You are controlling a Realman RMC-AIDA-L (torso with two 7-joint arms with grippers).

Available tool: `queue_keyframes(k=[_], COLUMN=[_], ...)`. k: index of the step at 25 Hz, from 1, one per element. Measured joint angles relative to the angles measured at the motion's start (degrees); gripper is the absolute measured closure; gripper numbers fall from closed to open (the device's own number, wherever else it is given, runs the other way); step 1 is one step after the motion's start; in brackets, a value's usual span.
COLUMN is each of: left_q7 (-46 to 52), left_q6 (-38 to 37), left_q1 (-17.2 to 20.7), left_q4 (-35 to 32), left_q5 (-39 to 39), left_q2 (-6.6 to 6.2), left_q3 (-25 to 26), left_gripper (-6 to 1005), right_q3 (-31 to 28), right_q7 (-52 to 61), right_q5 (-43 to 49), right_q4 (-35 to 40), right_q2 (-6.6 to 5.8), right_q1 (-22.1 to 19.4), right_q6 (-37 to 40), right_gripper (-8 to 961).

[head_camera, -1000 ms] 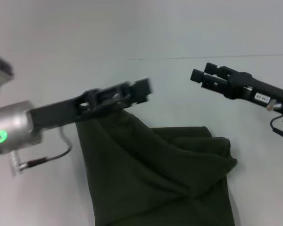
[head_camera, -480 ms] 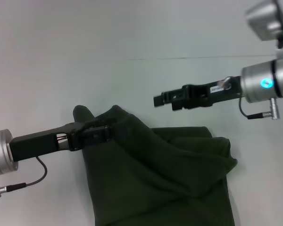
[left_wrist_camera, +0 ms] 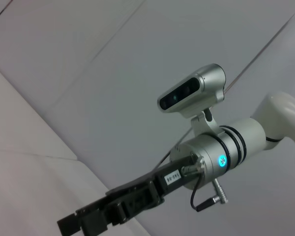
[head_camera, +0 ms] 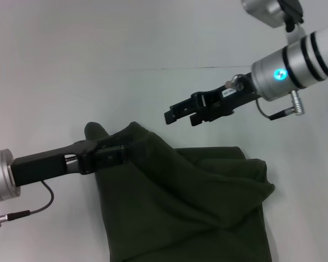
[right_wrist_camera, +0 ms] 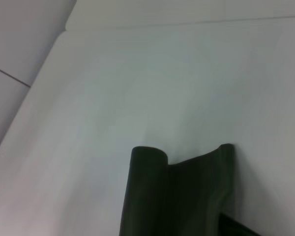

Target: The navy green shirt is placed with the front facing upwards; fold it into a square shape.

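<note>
Two grippers are at work over the white table (head_camera: pixel 54 82). My left gripper (head_camera: pixel 110 154) is over the far left part of the dark olive-green cotton shirt (head_camera: pixel 191 207), which lies bunched and creased on the table before me, plain side up. My right gripper (head_camera: pixel 181 114) hangs in the air above the shirt's far edge, touching nothing, jaws slightly parted.
</note>
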State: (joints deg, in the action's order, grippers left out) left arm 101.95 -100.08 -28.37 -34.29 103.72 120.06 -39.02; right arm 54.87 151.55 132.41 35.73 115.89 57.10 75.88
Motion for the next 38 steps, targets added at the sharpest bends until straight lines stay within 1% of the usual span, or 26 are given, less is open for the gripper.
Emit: queue_keyframes(k=[5,9,13,19,27,30,36,38], left_q7=[0.0,-0.01,0.05,0.13,0.13,0.17,0.15,0.08], left_q6=[0.03,0.06,0.07,0.05,0.07,0.01,-0.17,-0.24], left_q1=[0.42,0.68,0.62,0.29,0.56,0.61,0.68,0.68], left_q4=[-0.03,-0.07,-0.08,0.13,0.15,0.15,0.17,0.21], left_q5=[0.02,1.08,1.44,1.48,1.37,1.39,1.46,1.48], left_q2=[-0.01,-0.06,-0.1,-0.06,-0.01,-0.01,-0.01,-0.01], left_q3=[1.42,3.03,3.4,3.39,3.61,4.16,4.41,4.45], left_gripper=[86,86,87,87,88,88,89,89], right_q3=[4.5,5.56,6.98,7.95,8.72,11.0,15.86,16.21], right_q7=[1.46,1.23,1.12,1.03,0.12,-1.0,-1.38,-1.42], right_q5=[0.12,0.17,0.09,-0.51,-1.3,-3.72,-4.86,-4.88], right_q4=[-1.39,-3.82,-4.74,-7.04,-8.6,-9.0,-8.78,-8.75], right_q2=[1.42,2.82,3.79,4.11,4.46,4.5,4.48,4.49], right_q1=[1.37,2.13,2.2,2.25,2.79,2.81,2.95,2.99], right_q6=[-3.78,-6.51,-8.53,-10.77,-10.78,-10.7,-11.24,-11.31], right_gripper=[98,98,97,97,98,98,145,299])
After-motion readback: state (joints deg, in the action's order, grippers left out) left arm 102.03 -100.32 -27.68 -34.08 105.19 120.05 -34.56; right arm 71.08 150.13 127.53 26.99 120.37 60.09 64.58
